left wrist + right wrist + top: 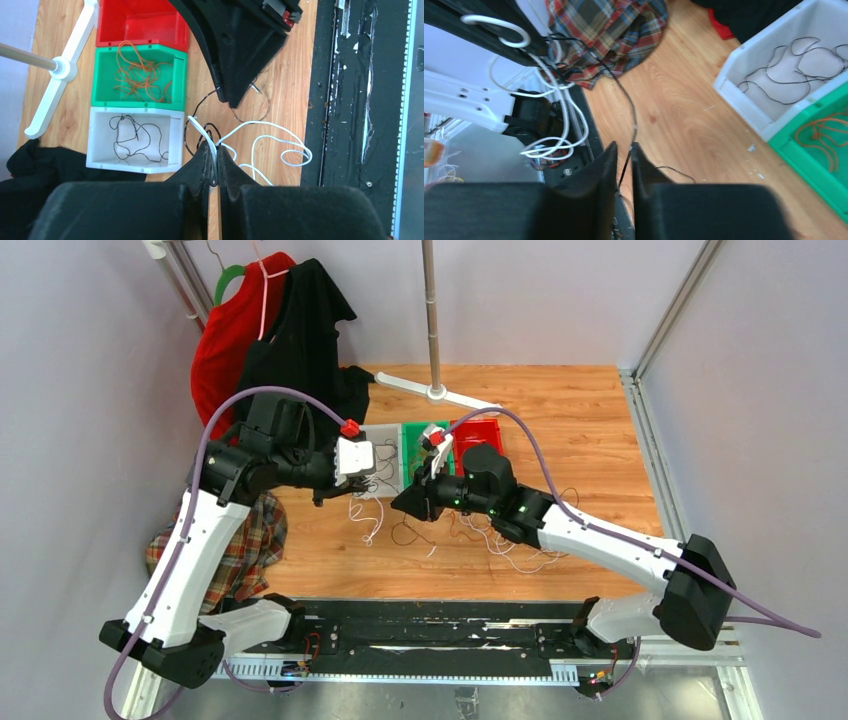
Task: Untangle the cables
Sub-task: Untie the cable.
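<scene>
Seen from above, the cables (515,552) lay as light, limp squiggles on the worktop (590,440). The left claw (212,150) pinched a white cable (270,127). The right claw (621,150) straddled a slippery-looking black strand (626,100), grip impossible to tell; a single free run seemed the best hold.

The counter (684,115) is orange-brown wood grain. The bins are red (140,25), green (140,105) and white (95,145). The green one holds orange cables (137,75) and the white one black cables (137,135). Over the wood lie white cables (200,129) and a black cable (630,106). The left gripper (214,155) and right gripper (624,150) are black. The cloth (609,30) is red, blue and tan plaid.
</scene>
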`<action>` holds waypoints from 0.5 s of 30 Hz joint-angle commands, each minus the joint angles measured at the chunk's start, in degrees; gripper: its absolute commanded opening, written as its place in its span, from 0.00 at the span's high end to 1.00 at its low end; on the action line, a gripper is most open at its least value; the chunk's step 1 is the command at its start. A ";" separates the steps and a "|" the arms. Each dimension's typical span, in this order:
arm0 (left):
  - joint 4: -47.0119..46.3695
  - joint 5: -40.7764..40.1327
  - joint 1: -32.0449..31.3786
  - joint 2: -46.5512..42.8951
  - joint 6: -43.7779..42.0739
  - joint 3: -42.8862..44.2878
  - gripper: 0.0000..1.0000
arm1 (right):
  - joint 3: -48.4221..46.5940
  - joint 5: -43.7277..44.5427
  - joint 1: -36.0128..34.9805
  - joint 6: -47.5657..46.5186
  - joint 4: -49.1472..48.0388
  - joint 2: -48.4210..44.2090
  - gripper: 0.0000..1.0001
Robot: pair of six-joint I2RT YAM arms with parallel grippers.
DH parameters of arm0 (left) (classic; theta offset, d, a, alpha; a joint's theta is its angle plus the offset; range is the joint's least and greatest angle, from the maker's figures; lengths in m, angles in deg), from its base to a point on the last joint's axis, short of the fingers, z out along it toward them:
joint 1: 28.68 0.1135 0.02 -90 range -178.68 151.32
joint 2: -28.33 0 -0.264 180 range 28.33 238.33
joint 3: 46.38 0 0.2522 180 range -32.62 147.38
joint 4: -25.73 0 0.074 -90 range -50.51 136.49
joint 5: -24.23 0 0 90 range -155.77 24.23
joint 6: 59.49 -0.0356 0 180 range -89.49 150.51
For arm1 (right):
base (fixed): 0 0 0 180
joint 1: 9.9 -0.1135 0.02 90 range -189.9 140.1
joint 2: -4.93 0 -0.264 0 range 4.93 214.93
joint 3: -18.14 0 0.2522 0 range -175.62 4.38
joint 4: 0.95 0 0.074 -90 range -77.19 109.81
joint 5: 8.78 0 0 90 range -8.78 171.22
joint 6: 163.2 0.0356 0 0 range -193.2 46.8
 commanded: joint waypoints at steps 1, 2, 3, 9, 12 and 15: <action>-0.42 0.91 0.05 -1.42 0.39 1.15 1.00 | -1.03 5.69 -0.36 -0.87 1.85 -1.34 0.97; -0.40 0.72 0.05 -1.55 0.39 1.03 1.00 | -0.54 7.28 -0.34 -1.07 2.61 -2.34 0.99; -0.43 0.33 0.05 -1.72 0.25 0.77 1.00 | 0.40 8.79 -0.22 -1.34 2.66 -3.65 0.99; -0.40 -4.26 0.03 -3.18 -0.73 -6.72 0.86 | 5.01 14.11 -0.08 -1.85 1.83 -11.36 0.99; -0.60 -6.19 0.05 -4.86 -1.15 -12.92 0.73 | 5.15 12.29 -0.16 -1.24 2.62 -11.87 0.99; -2.97 -8.03 0.03 -7.08 -0.32 -18.87 0.59 | 4.15 11.11 -0.25 -1.08 3.56 -11.27 0.99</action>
